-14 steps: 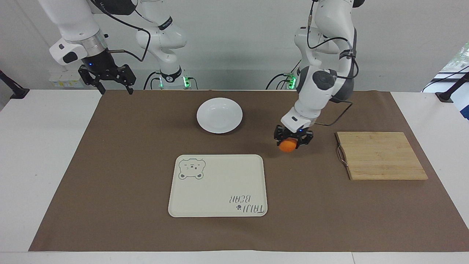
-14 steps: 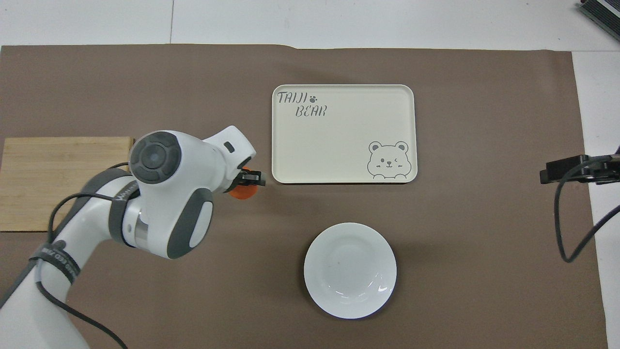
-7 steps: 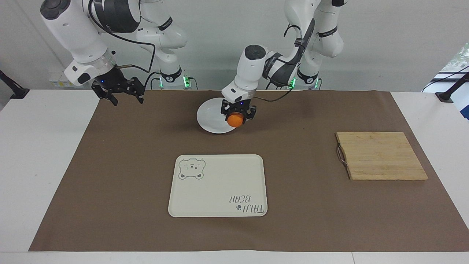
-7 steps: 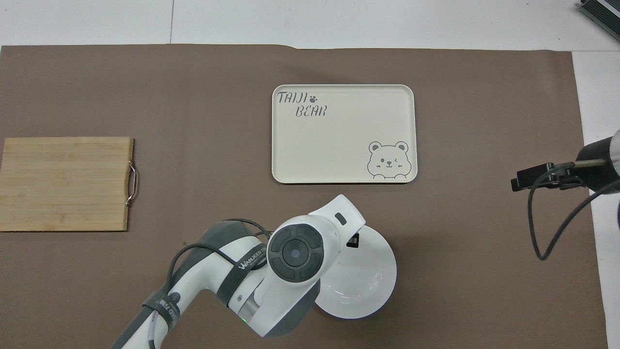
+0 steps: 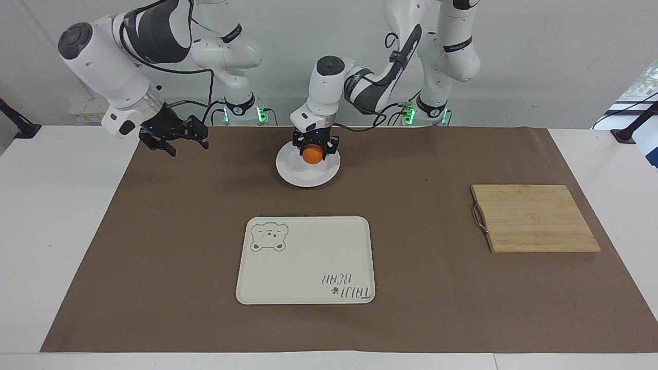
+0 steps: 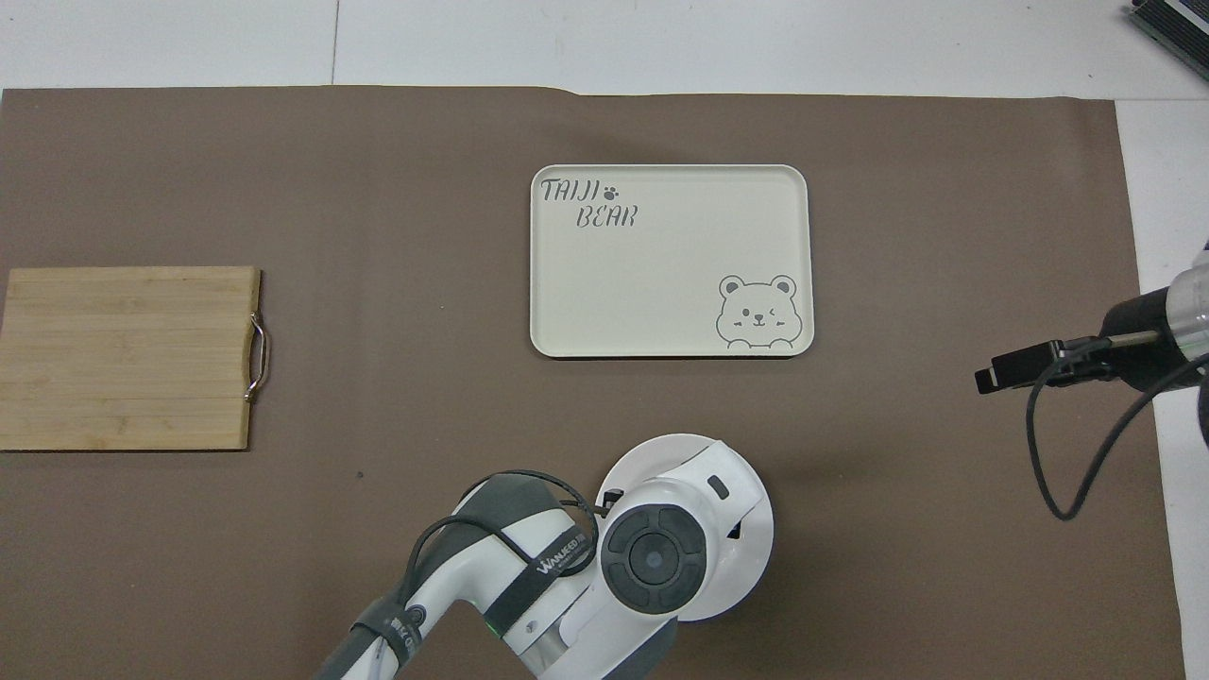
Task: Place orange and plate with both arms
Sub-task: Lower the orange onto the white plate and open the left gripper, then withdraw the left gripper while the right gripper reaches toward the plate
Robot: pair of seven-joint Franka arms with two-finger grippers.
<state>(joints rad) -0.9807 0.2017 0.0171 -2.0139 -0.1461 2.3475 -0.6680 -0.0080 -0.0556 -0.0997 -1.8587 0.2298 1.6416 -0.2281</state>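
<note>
In the facing view we see the left claw (image 5: 314, 149) over the plate (image 5: 307, 172), the orange (image 5: 312, 154) between its fingers; whether it still pinches we cannot tell. The right claw (image 5: 175, 140), spread wide, hangs over the counter's (image 5: 61, 216) right-arm end. Overhead, we find the left arm covering most of the plate (image 6: 756, 529).

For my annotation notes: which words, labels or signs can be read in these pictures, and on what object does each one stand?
"TAIJI BEAR", with a small paw print after the first word: printed on the cream tray, which also carries a bear drawing.
Lettering on the left arm's grey band: too small to read surely.
Nothing else readable.
</note>
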